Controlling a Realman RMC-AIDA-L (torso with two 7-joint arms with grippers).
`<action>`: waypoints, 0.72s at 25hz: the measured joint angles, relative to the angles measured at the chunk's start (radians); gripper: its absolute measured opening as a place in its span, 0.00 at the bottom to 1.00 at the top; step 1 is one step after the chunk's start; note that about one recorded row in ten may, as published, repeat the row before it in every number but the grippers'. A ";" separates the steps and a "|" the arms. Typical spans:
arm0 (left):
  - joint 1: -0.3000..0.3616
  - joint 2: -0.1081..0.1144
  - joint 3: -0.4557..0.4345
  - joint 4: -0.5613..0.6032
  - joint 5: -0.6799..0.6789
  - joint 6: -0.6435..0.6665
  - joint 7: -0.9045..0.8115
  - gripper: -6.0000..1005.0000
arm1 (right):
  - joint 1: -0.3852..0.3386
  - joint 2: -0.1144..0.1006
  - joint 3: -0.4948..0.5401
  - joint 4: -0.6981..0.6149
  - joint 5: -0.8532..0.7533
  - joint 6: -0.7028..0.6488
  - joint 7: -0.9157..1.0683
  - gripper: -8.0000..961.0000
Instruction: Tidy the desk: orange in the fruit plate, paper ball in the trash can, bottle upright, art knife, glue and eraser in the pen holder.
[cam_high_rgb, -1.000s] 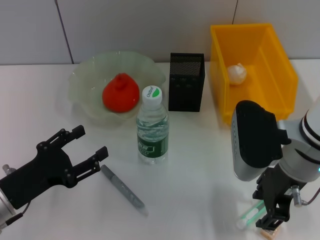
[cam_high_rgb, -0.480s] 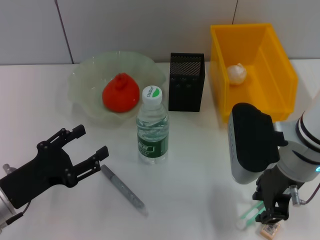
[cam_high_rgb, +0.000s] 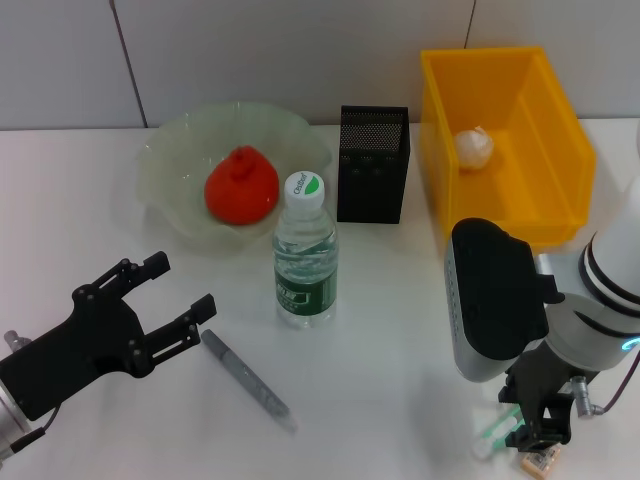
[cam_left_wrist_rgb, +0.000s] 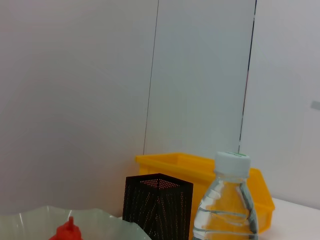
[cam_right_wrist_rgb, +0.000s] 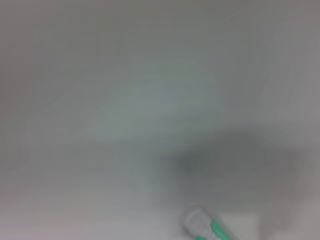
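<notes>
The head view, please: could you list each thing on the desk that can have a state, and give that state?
orange: in the fruit plate.
paper ball: in the trash can.
bottle: upright, capped.
pen holder: upright.
art knife: flat on the desk.
glue: lying on the desk.
eraser: on the desk.
left pincer: open.
right pincer: low over the glue and eraser.

Lighting: bright, even, overhead; soft shadows on white desk (cam_high_rgb: 400, 330). Head, left wrist views sharp; right wrist view heavily blurred.
</notes>
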 joint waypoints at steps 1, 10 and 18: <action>0.000 0.000 0.000 0.000 0.000 0.000 0.000 0.82 | 0.000 0.000 0.000 0.000 0.001 0.002 0.000 0.48; 0.000 0.000 0.000 0.002 0.000 0.001 0.000 0.82 | -0.004 0.003 0.000 -0.006 0.007 0.010 0.000 0.47; 0.000 0.000 0.000 0.003 0.000 0.007 0.000 0.82 | -0.004 0.003 -0.002 -0.015 0.016 0.012 -0.001 0.47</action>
